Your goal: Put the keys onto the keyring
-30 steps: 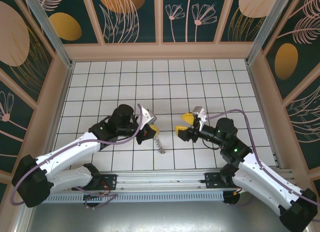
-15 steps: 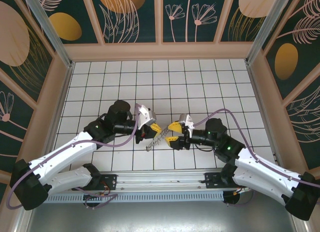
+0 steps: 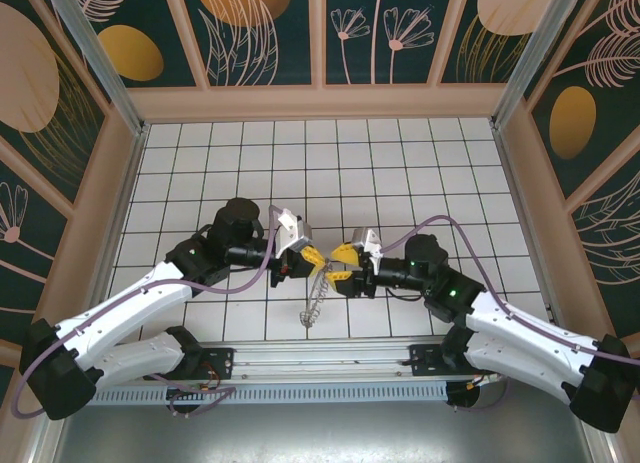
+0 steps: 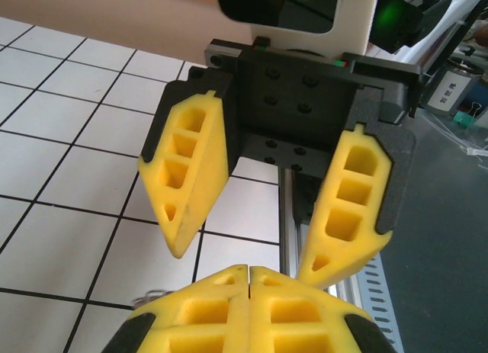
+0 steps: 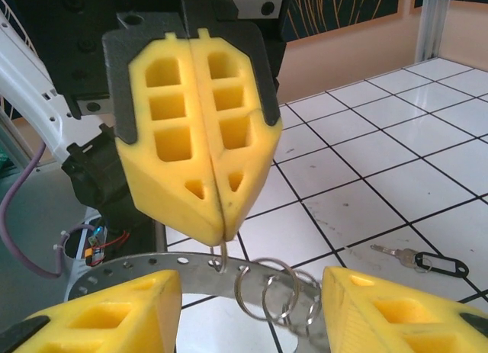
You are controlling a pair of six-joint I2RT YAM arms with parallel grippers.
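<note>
White tiled table (image 3: 400, 163), boxed in by dark panels with a leaf pattern; both arms meet over the near middle of it.

Findings:

1. Left gripper (image 3: 311, 255): clenched tight, pads flush together, pinching a thin wire loop of the keyring (image 3: 315, 299). The keyring hangs off the table from that pinch, with several small rings (image 5: 261, 290) dangling under the fingertips.

2. Right gripper (image 3: 339, 265): released, jaws standing apart and the hanging rings loose between the pads. It faces the left gripper closely, and in its own wrist view its fingers flank the hanging rings without visibly touching them.

3. Key (image 5: 415, 258): lying flat on the tiles, well apart from both grippers and from the keyring. No hand is on it.

Progress, as judged: early. The keyring is lifted and presented, which is the preparatory part. The key is not picked up and not threaded, so the substance of the task remains: take the key, bring its head to the ring, work it on.

Orientation: in the overhead view the keyring trails from the left fingertips toward the near edge of the table, long axis roughly along that line and leaning slightly left. In the right wrist view the key's long axis runs nearly across the frame, blade to the left, black head to the right.
</note>
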